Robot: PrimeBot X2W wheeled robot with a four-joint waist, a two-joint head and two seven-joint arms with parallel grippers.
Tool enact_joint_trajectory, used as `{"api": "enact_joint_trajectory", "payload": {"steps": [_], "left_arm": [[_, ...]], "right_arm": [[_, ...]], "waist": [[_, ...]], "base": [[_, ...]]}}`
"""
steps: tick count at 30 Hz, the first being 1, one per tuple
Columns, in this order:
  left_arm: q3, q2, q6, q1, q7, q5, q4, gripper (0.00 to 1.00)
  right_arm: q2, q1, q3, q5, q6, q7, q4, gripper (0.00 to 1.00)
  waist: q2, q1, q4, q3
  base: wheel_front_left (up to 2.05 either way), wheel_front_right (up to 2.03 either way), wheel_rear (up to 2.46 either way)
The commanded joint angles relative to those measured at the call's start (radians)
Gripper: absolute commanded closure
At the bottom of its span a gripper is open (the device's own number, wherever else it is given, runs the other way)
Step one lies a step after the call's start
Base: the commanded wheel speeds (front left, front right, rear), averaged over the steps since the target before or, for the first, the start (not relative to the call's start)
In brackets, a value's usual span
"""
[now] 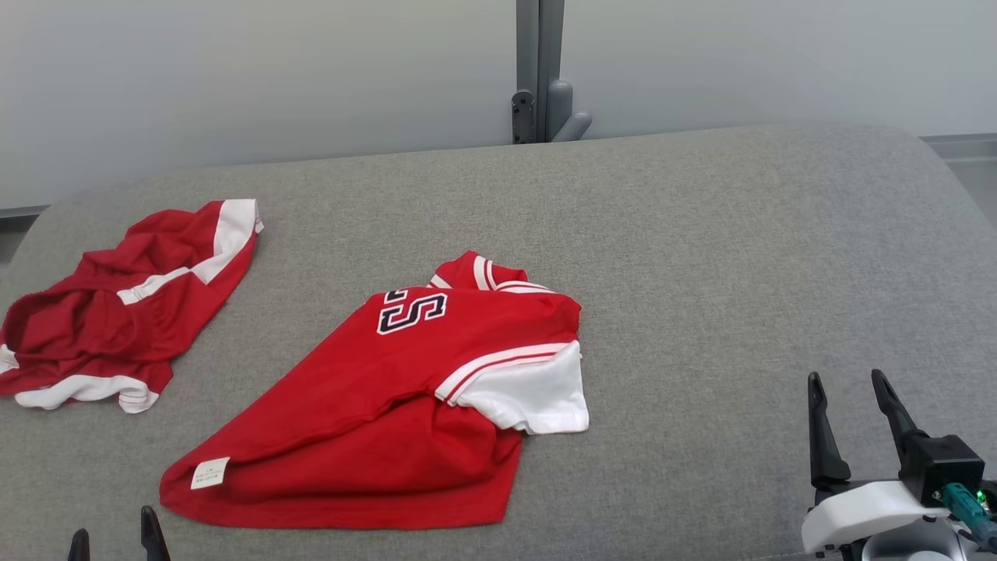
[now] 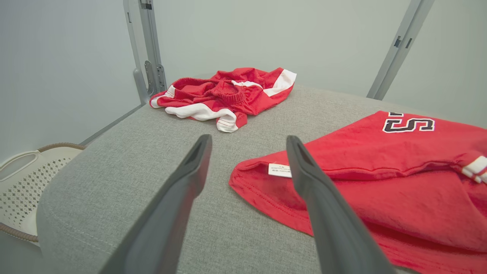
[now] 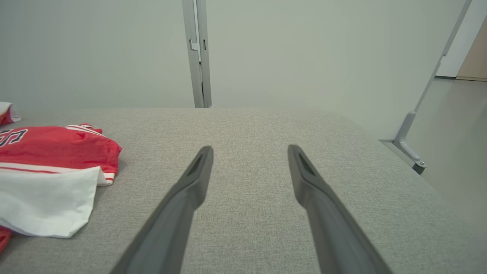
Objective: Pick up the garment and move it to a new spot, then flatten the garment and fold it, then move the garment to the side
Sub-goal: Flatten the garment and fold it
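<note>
I see red jersey (image 1: 374, 405) lying rumpled at frame centre on grey fabric counter (image 1: 701, 257), red shorts (image 1: 132, 304) bunched at left, my left gripper (image 1: 115, 538) wide and empty lower left near jersey hem, my right gripper (image 1: 847, 382) wide and empty lower right

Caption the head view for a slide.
Rumpled red jersey with white sleeve on grey fabric surface, crumpled red-and-white garment at left, right hand open.
</note>
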Motion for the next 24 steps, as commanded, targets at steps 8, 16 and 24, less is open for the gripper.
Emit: {"api": "enact_joint_trajectory", "payload": {"steps": [8,16,24], "left_arm": [[0.003,-0.001,-0.022,0.017,-0.003,0.028,-0.013,0.0],[0.007,-0.001,-0.036,-0.006,-0.003,0.027,-0.005,0.0],[-0.014,-0.001,-0.042,-0.024,-0.002,0.023,0.027,0.0]], "right_arm": [[-0.001,0.023,0.019,-0.001,-0.001,-0.003,0.01,0.0],[-0.001,0.025,0.028,-0.012,-0.001,-0.003,0.012,0.0],[-0.009,-0.05,0.196,0.069,0.0,0.006,0.132,0.0]], "waist": [[0.0,0.0,0.001,-0.004],[0.0,0.0,-0.001,-0.003],[0.0,0.0,0.007,0.034]], "base": [[0.0,0.0,0.0],[0.0,0.0,0.0],[0.0,0.0,0.0]]}}
